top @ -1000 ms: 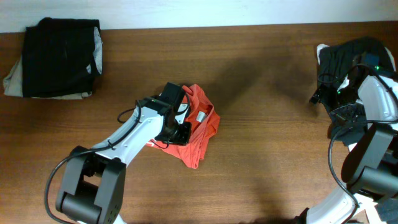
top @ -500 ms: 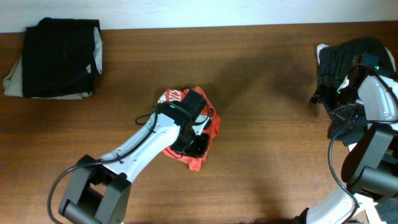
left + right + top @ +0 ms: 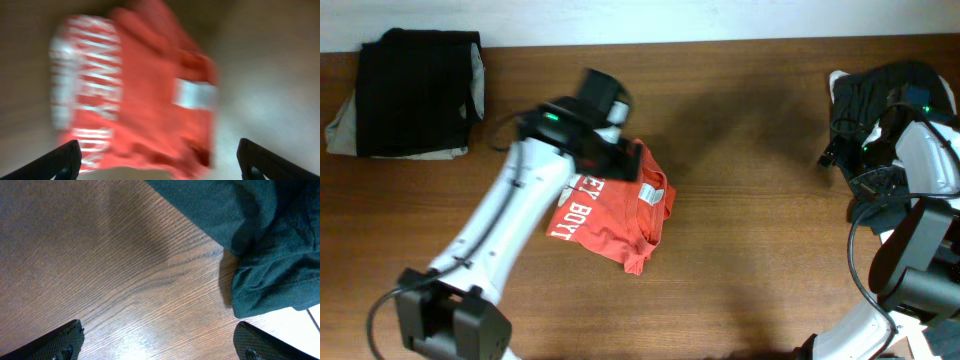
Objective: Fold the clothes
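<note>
Red-orange T-shirt [image 3: 610,215] loose on table [image 3: 740,200]

Red T-shirt [image 3: 135,95] motion-blurred (lettering partly readable), dark garment [image 3: 260,230] cut off by frame edge

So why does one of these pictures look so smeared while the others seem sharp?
Left wrist view: the red-orange T-shirt is streaked, its white lettering only partly readable, probably motion blur. Right wrist view: crisp wood grain on the table beside a dark garment. Overhead view: mostly sharp, with soft shadows.
</note>
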Controlling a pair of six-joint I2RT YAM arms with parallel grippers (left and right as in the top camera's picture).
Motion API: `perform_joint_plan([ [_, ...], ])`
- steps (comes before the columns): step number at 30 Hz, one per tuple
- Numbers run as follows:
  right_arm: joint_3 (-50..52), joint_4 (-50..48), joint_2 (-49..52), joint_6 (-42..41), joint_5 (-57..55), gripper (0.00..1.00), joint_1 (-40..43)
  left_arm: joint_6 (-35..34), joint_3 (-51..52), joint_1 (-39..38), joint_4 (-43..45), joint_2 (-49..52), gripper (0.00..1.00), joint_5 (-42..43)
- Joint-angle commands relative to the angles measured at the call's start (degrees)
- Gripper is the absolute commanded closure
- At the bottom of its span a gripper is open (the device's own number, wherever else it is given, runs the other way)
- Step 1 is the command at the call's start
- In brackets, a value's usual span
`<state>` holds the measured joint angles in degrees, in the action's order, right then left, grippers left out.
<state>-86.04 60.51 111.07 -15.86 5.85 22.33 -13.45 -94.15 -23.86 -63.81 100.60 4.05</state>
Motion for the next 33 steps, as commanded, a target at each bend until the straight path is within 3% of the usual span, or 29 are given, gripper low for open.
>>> perform_joint_plan([
  [1, -0.79, 0.09, -1.03, -0.07, -0.11, 0.01, 0.20, 9.22, -0.55, 14.19, 1.33, 1.27, 0.01, 6.86],
  [3, -0.81, 0.09, -1.03, -0.07, -0.11, 0.01, 0.20, 14.56, -0.55, 21.84, 2.03, 4.57, 0.01, 19.50],
  [5, -0.79, 0.09, -1.03, -0.07, -0.11, 0.01, 0.20, 24.63, -0.55, 29.00, 2.29, 13.14, 0.01, 33.88],
  [10, -0.79, 0.09, -1.03, -0.07, -0.11, 0.01, 0.20, 32.94, -0.55, 31.06, 2.58, 24.70, 0.01, 41.27],
  [18, -0.81, 0.09, -1.03, -0.07, -0.11, 0.01, 0.20, 34.84, -0.44, 27.08, 0.72, 32.96, 0.01, 44.37],
  [21, -0.79, 0.09, -1.03, -0.04, -0.11, 0.01, 0.20, 34.77, -0.33, 21.57, 0.31, 34.47, 0.01, 44.17],
  [24, -0.81, 0.09, -1.03, -0.07, -0.11, 0.01, 0.20, 34.77, -0.20, 18.10, 0.31, 34.45, 0.03, 40.13],
  [25, -0.81, 0.09, -1.03, -0.07, -0.11, 0.01, 0.20, 34.75, -0.17, 17.20, 0.28, 34.45, 0.11, 36.63],
  [26, -0.81, 0.09, -1.03, -0.07, -0.11, 0.01, 0.20, 34.75, -0.17, 16.39, 0.07, 34.45, 0.39, 33.64],
  [27, -0.79, 0.09, -1.03, -0.04, -0.11, 0.01, 0.20, 34.69, -0.17, 15.87, 0.11, 34.45, 0.60, 32.65],
  [29, -0.79, 0.09, -1.03, -0.07, -0.11, 0.01, 0.20, 31.91, -0.20, 14.97, 0.94, 34.45, 0.76, 32.11],
  [30, -0.79, 0.09, -1.03, -0.07, -0.11, 0.02, 0.20, 30.53, -0.20, 14.84, 1.31, 34.45, 0.93, 32.09],
  [31, -0.81, 0.09, -1.03, -0.07, -0.11, 0.01, 0.20, 29.46, -0.20, 14.86, 1.75, 34.45, 0.99, 32.06],
  [33, -0.79, 0.09, -1.03, -0.07, -0.11, 0.01, 0.20, 27.80, -0.66, 15.04, 2.69, 34.45, 0.99, 32.06],
])
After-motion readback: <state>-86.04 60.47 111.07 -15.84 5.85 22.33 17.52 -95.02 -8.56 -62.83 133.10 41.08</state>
